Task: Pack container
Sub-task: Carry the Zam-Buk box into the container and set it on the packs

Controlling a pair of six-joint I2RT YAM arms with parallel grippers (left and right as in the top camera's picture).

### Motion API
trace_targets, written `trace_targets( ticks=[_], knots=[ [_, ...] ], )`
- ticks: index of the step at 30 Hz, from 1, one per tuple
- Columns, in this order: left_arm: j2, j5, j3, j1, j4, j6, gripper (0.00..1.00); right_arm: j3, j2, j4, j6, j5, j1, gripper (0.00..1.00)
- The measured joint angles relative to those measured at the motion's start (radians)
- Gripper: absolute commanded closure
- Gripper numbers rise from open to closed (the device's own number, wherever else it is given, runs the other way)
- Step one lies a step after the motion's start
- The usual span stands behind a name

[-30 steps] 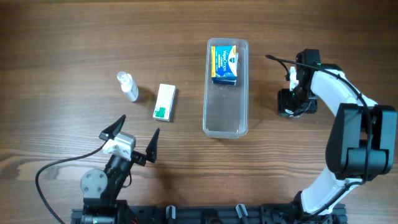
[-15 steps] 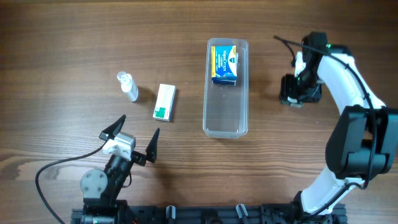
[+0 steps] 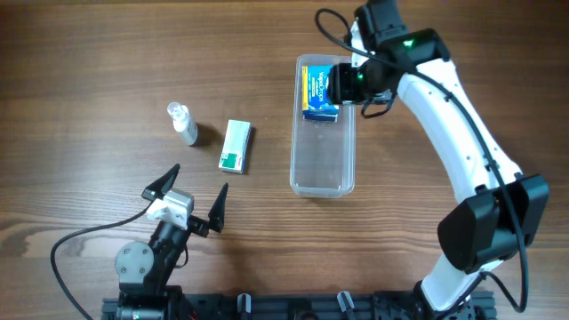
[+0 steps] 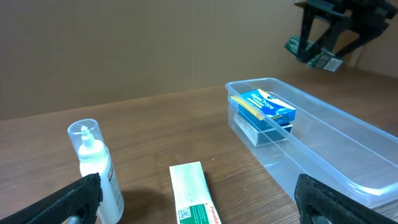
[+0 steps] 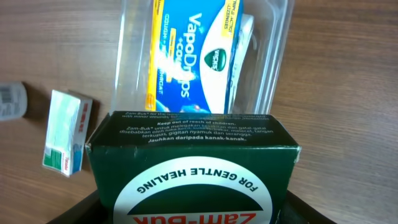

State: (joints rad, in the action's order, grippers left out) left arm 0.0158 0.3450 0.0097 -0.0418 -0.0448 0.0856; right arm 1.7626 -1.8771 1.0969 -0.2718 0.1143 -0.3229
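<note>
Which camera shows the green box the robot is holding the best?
The right wrist view: the green box fills the bottom of the picture and its white lettering reads clearly. The left wrist view shows it small, held up by the right gripper. Overhead, the gripper mostly hides it.

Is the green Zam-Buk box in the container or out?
Out: the right pincer holds the green box aloft at the container rim; the blue VapoDrops box and another box under it lie inside.
</note>
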Motion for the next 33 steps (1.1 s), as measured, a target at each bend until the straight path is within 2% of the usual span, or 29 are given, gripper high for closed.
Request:
trace_targets(
  ticks=[10,33],
  knots=[
    [0.000,0.000,0.000,0.000,0.000,0.000,0.00,0.000,-0.004,-0.140,-0.114,-0.098,-0.041,0.41],
    [0.000,0.000,0.000,0.000,0.000,0.000,0.00,0.000,-0.164,-0.237,-0.071,-0.100,-0.057,0.41]
  ],
)
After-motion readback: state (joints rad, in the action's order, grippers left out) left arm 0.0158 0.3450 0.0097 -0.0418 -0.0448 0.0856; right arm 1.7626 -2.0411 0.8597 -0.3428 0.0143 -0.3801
